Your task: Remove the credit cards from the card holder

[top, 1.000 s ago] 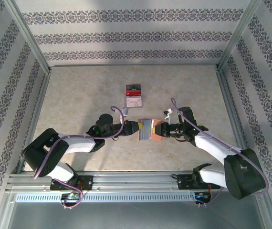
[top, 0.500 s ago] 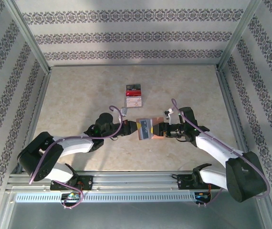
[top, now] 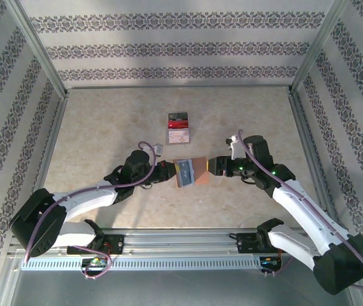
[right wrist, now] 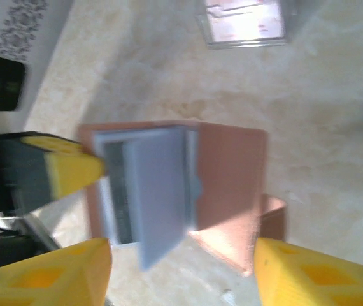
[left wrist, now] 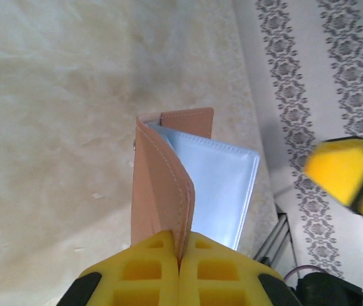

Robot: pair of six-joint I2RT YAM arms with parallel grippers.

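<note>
The salmon card holder [top: 191,171] is held half open just above the table centre. My left gripper [top: 170,171] is shut on the edge of its salmon flap [left wrist: 169,185], and the grey-blue inside [left wrist: 223,182] fans out to the right. My right gripper [top: 214,166] stands open just right of the holder, touching nothing. In the right wrist view the holder [right wrist: 229,172] lies beyond the spread fingertips [right wrist: 321,274], its grey-blue leaf [right wrist: 159,191] hanging loose. A small stack of credit cards [top: 179,129], red, white and dark, lies on the table behind. I cannot tell whether any card is in the pockets.
The marble-look table [top: 105,127] is walled by patterned panels and metal posts [top: 38,48]. An aluminium rail [top: 181,241] runs along the near edge by the arm bases. The card stack [right wrist: 245,22] lies a short way beyond the holder.
My right gripper has let go of the holder's right edge, opened and moved up. The left gripper has carried the holder slightly left, still gripping it.
</note>
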